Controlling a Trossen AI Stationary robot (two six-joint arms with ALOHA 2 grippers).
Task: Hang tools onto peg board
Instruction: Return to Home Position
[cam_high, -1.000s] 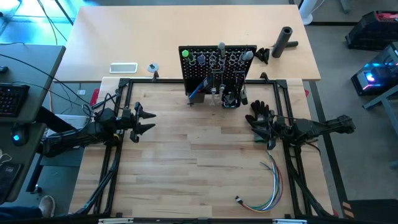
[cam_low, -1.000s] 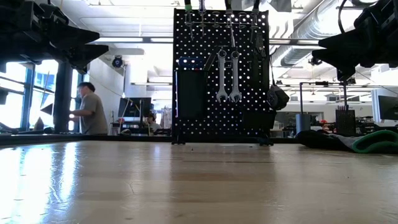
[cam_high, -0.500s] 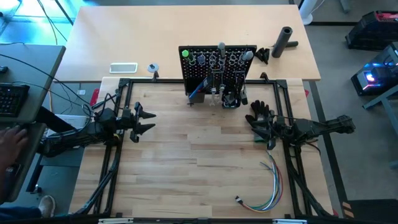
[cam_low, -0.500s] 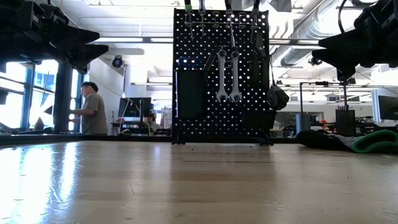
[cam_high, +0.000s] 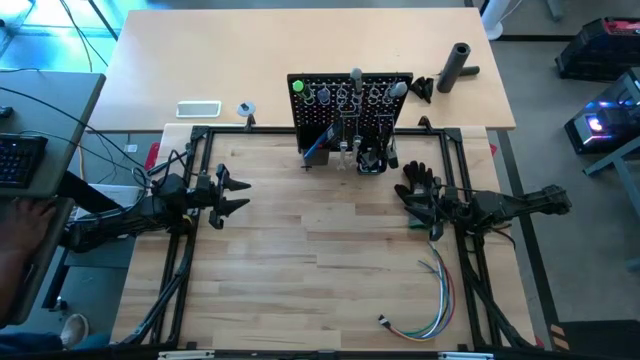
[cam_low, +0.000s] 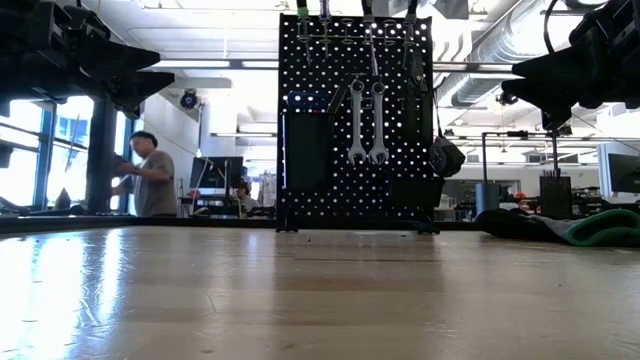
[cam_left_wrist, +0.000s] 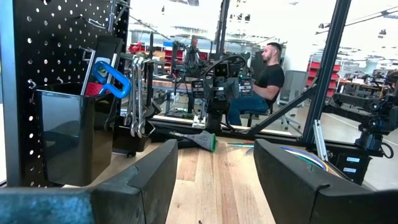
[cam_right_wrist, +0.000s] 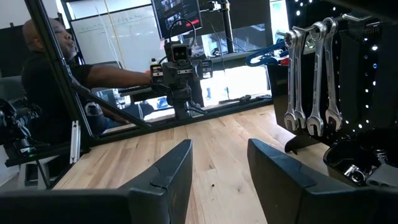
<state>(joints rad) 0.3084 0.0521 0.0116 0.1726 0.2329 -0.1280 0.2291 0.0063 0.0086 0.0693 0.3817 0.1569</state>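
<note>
Here, left pincer (cam_left_wrist: 216, 144) and right pincer (cam_right_wrist: 219, 144) both gape empty, coloured wires (cam_high: 432, 300) lying near the right one.

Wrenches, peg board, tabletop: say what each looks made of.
Wrenches: bare polished metal, likely steel; bright silvery glints.
Peg board: probably sheet metal, matte black coat; thin, evenly punched holes.
Tabletop: wood planks, light sealed finish; visible grain, seams, and a soft sheen in the low view.
</note>
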